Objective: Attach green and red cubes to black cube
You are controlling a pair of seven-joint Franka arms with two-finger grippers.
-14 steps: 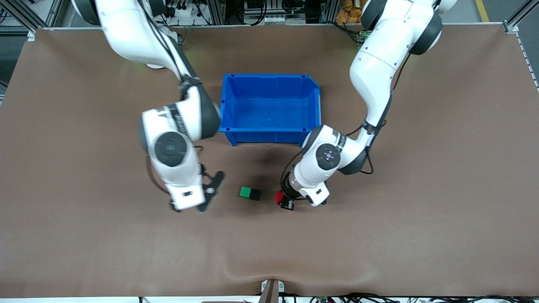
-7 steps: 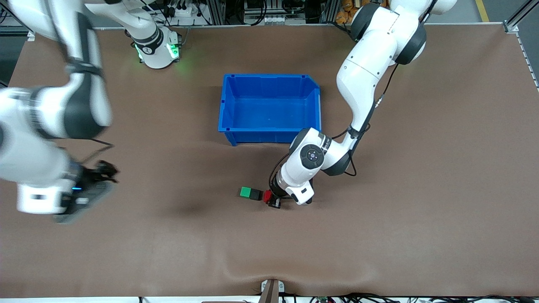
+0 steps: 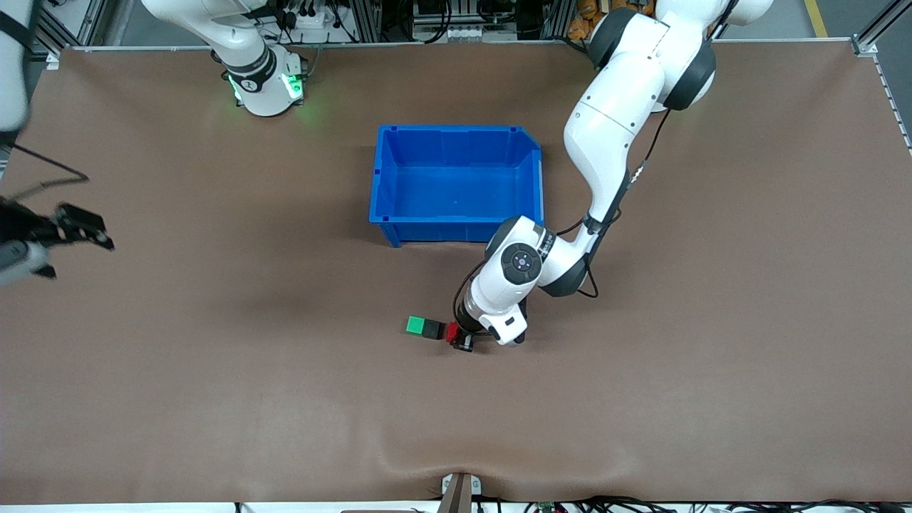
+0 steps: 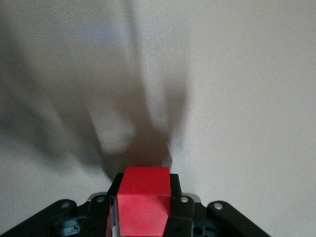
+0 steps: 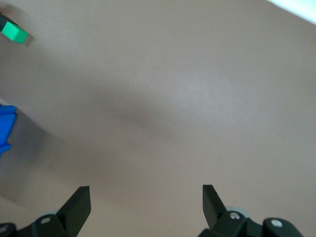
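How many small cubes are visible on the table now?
3, in one row nearer the front camera than the blue bin: the green cube, the black cube beside it, and the red cube, held by the left gripper.

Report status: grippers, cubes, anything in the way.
Left gripper shut on red cube, pressed beside black cube; green cube already joined. Right gripper open, moving at the right arm's end. Nothing in the way.
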